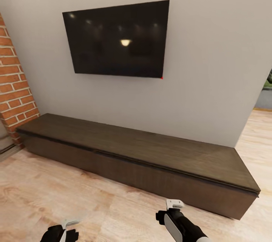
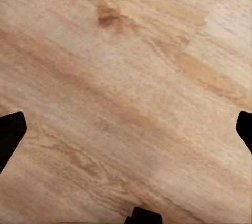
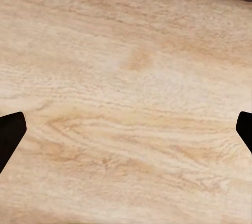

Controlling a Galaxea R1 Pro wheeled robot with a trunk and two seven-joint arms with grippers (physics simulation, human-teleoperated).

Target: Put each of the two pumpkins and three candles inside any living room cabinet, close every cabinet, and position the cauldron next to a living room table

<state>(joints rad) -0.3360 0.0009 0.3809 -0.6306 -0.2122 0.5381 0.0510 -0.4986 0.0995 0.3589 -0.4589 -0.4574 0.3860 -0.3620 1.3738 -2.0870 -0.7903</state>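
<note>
While no pumpkin, candle or cauldron is to be seen, the robot faces the cabinet (image 1: 143,159), a long, low dark-brown unit set against the wall and running from about nine o'clock to four o'clock in the head view, its front flush and apparently shut. Judging by that, the step in hand looks like an approach or a check of the cabinet, with nothing carried. The left gripper (image 1: 67,230) sits at seven o'clock and the right gripper (image 1: 174,205) at five o'clock, both low over the floor (image 1: 75,196) and well apart from the cabinet front. In each wrist view the dark fingertips (image 2: 11,134) (image 3: 10,134) stand at opposite edges with bare wood between them, so both sets of jaws are spread wide and hold nothing. The next move probably calls for either going off to fetch the items, or rolling closer and hooking a finger on the upper edge of a handle-less drawer front to pull it out; the thin seam along the front gives little purchase, so a slip is likely. Pale wood-grain planks cover the floor. A dark television (image 1: 117,38) hangs on the grey wall at twelve o'clock, a red brick pillar (image 1: 13,87) stands at nine o'clock, and an opening shows at three o'clock.
</note>
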